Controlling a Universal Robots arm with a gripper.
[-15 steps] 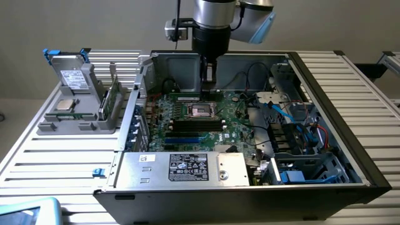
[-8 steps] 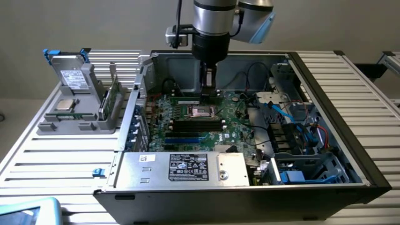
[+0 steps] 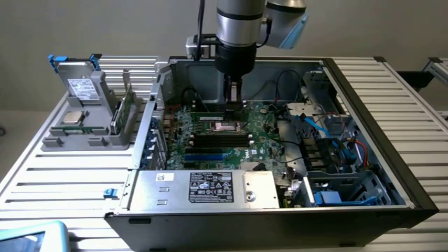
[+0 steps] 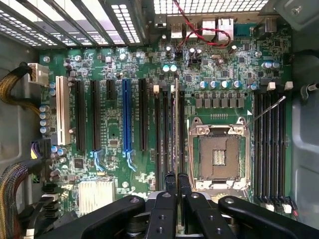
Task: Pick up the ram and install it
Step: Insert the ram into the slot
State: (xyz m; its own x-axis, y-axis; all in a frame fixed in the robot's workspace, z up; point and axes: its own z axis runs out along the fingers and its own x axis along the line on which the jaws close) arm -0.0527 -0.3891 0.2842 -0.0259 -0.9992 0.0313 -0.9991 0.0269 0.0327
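— What's over on the exterior view's left?
— A grey holder [image 3: 91, 142] on the slatted table [image 3: 42, 178]. A square silver processor chip [image 3: 72, 117] lies in it, and a caddy with blue clips [image 3: 77, 76] stands at its back
— And next to that?
— The open computer case [image 3: 392, 157], with a silver power supply [image 3: 203, 189] along its near edge. The arm [image 3: 242, 21] drops straight down into the middle of it
— Has it got hold of anything?
— Yes, the gripper [image 3: 234, 105] is clamped on the ram [image 4: 176, 124]. In the wrist view you see the stick edge-on, pinched between the two black fingers [image 4: 170, 186]. It stands upright, in line with the long black memory slots [image 4: 158, 134] and just beside the processor socket [image 4: 219, 157]
— Is it seated in a slot?
— I can't tell, because its own top edge hides the lower one. It's low over the motherboard [image 4: 114, 144], at any rate
— And the socket?
— Uncovered, with its contact field showing. It sits on the far side of the stick from the blue slot [image 4: 124, 119]
— Further right?
— On the exterior view's right, blue and red cables [image 3: 350, 149] tangle among the drive bays
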